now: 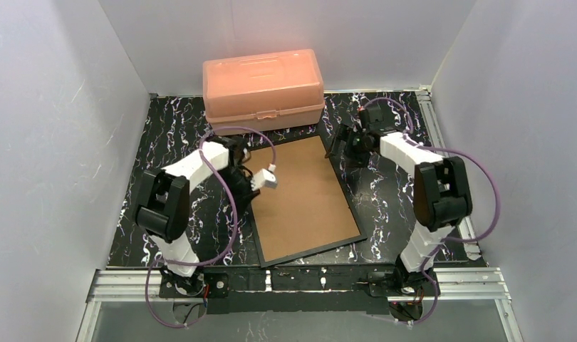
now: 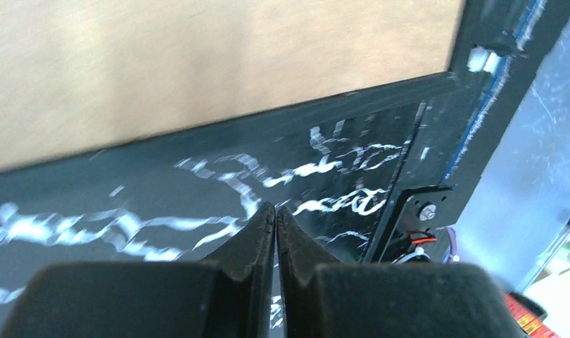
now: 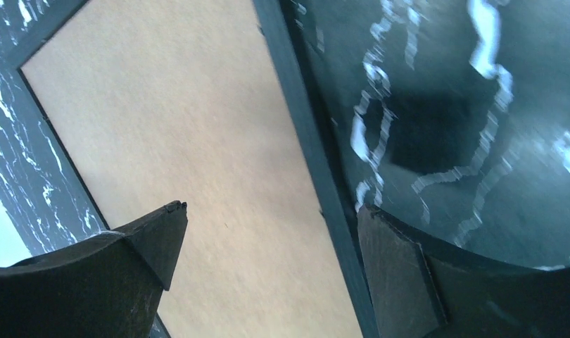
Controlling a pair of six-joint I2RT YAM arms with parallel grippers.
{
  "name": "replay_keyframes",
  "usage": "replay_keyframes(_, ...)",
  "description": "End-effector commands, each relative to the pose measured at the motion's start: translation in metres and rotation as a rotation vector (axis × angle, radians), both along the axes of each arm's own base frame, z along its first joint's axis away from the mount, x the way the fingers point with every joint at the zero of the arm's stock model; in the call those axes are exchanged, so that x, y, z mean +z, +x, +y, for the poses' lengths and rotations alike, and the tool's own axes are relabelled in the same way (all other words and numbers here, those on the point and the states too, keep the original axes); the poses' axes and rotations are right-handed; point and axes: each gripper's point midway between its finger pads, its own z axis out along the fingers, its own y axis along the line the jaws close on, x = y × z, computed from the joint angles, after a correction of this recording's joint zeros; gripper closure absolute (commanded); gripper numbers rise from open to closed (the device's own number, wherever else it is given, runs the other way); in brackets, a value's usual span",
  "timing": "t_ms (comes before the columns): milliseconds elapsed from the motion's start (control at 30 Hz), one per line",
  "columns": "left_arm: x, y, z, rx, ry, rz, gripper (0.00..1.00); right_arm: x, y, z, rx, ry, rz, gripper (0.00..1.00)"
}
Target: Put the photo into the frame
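**Left pincer** [image 2: 275, 211]: jaws pressed together, holding nothing, over bare table [image 1: 172, 121] just beside the left rail of the frame [image 3: 303, 127].

**Right pincer** [image 3: 268, 211]: jaws wide and empty, straddling the frame's right rail from above, near its far corner. I cannot tell whether it touches.

**Frame:** flat at mid-table, skewed, back upward, with the brown board [image 1: 303, 199] seated inside it.

**Box** [image 1: 264, 85]: closed, at the table's far edge.

**Photo:** in none of my views. I cannot tell whether it lies beneath the board.

**Handling, as I judge it:**
- The frame is light and stiff, but its pane is breakable, so I would hold it by a rail only.
- The board sits flush, so I would pry it up at an edge.
- The photo is thin, limp and easily creased, so I would pinch it lightly at a margin or corner.
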Motion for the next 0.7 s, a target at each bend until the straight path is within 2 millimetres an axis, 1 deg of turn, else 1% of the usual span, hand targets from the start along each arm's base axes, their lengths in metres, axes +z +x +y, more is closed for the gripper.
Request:
replay_keyframes(0,0.024,0.068,0.023,0.194,-0.037,-0.057,0.95,0.027,-0.028,-0.03,-0.072,-0.021,-0.013,0.02)
replay_keyframes(67,0.039,0.11,0.02,0.302,-0.08,-0.067,0.93,0.029,-0.055,-0.033,-0.115,0.015,0.023,0.04)
replay_keyframes(100,0.043,0.133,0.018,0.35,-0.093,-0.083,0.93,0.027,-0.072,-0.034,-0.132,0.025,0.054,0.06)
replay_keyframes(133,0.045,0.152,0.017,0.383,-0.096,-0.097,0.92,0.02,-0.096,-0.037,-0.145,0.022,0.106,0.08)
replay_keyframes(167,0.05,0.174,0.016,0.406,-0.104,-0.139,0.91,0.018,-0.114,-0.039,-0.152,0.018,0.137,0.09)
replay_keyframes(233,0.043,0.207,0.016,0.466,-0.097,-0.202,0.91,0.017,-0.149,-0.043,-0.163,0.022,0.186,0.14)
replay_keyframes(300,0.035,0.231,0.017,0.507,-0.091,-0.263,0.91,0.016,-0.18,-0.046,-0.174,0.03,0.241,0.23)
replay_keyframes(333,0.029,0.241,0.019,0.527,-0.077,-0.284,0.91,0.016,-0.194,-0.045,-0.179,0.04,0.266,0.26)
replay_keyframes(400,0.021,0.251,0.019,0.546,-0.071,-0.296,0.91,0.015,-0.221,-0.04,-0.181,0.063,0.321,0.29)
replay_keyframes(467,0.011,0.26,0.021,0.562,-0.057,-0.317,0.91,0.011,-0.246,-0.034,-0.172,0.083,0.377,0.3)
replay_keyframes(533,0.001,0.263,0.023,0.562,-0.042,-0.323,0.91,0.006,-0.266,-0.028,-0.169,0.115,0.426,0.3)
replay_keyframes(567,-0.004,0.263,0.024,0.559,-0.034,-0.323,0.91,0.004,-0.274,-0.027,-0.168,0.126,0.449,0.31)
replay_keyframes(667,-0.017,0.262,0.031,0.552,-0.003,-0.339,0.92,-0.002,-0.288,-0.025,-0.157,0.146,0.496,0.31)
